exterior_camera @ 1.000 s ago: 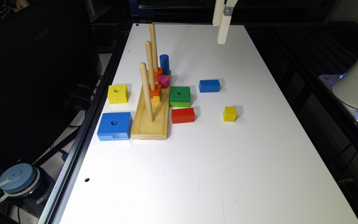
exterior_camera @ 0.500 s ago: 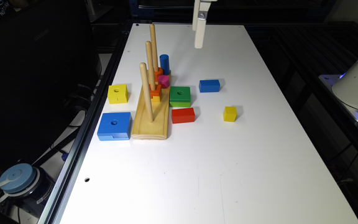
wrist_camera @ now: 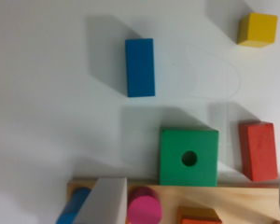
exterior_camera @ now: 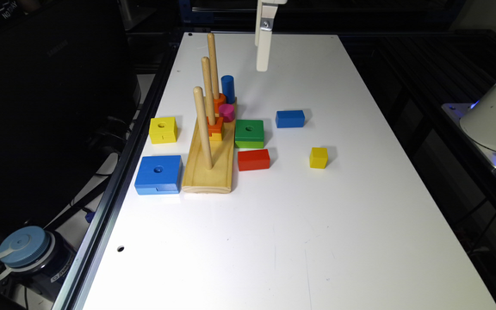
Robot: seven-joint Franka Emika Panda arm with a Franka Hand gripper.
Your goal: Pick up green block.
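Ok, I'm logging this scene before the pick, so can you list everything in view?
green block: 1, green, beside the peg board
peg board: 1, wooden, three pegs, orange pieces on two
blue holed block: 1, by the board's near end
yellow holed block: 1, near table edge
blue brick: 1
red brick: 1
yellow cube: 1
blue cylinder: 1
pink cylinder: 1
bottle: 1, blue lid, off the table
gripper: 1, white, raised above the table
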